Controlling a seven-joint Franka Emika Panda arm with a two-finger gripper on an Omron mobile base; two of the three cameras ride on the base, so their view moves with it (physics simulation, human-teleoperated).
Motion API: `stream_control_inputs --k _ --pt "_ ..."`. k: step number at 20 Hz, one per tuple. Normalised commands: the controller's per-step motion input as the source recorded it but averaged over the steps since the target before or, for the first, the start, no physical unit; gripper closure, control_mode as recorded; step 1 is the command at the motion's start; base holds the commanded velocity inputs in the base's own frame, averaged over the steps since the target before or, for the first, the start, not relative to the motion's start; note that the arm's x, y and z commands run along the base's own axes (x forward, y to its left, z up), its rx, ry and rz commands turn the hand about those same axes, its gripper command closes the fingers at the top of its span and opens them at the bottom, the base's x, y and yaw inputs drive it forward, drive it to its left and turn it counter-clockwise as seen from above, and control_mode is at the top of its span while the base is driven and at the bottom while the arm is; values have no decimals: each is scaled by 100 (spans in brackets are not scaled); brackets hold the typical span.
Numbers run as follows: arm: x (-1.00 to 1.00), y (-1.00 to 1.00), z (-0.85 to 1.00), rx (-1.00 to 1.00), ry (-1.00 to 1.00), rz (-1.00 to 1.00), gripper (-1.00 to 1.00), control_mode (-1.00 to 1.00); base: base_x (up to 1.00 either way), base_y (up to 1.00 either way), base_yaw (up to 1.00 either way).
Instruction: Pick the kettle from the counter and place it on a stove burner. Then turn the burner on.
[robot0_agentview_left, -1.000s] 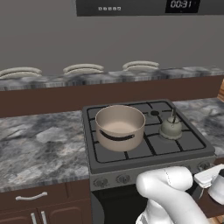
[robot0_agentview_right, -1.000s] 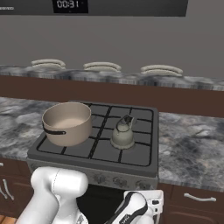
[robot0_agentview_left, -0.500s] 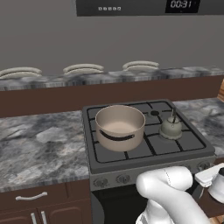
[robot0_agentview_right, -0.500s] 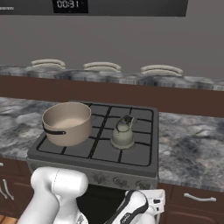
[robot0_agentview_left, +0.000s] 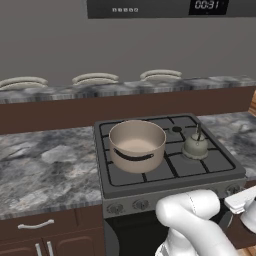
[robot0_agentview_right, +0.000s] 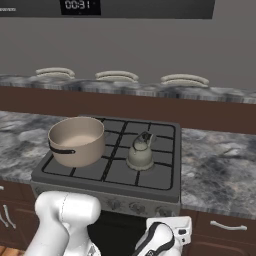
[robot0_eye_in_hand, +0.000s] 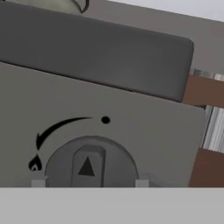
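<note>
Kettle (robot0_agentview_right: 140, 152) on stove burner (robot0_agentview_right: 159, 158) — pincer at knob (robot0_eye_in_hand: 89, 166).

Both base views look down over the stove (robot0_agentview_left: 165, 150) from the front; the hand view faces its knob (robot0_eye_in_hand: 89, 164) closely.

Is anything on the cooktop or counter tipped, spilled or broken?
Nothing stands out. The kettle stands upright on a stove burner beside the upright pot, nothing is spilled on the counter, and the chair backs stand behind the back ledge.
</note>
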Motion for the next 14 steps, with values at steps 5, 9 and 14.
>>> stream_control_inputs --k 5,9,14 --pt "-2 -22 15 -26 -24 50 100 -100 0 0 0" --pt "0 -23 20 -26 -20 53 100 -100 0 0 0" --pt "0 -25 27 -28 -22 54 100 -100 0 0 0"
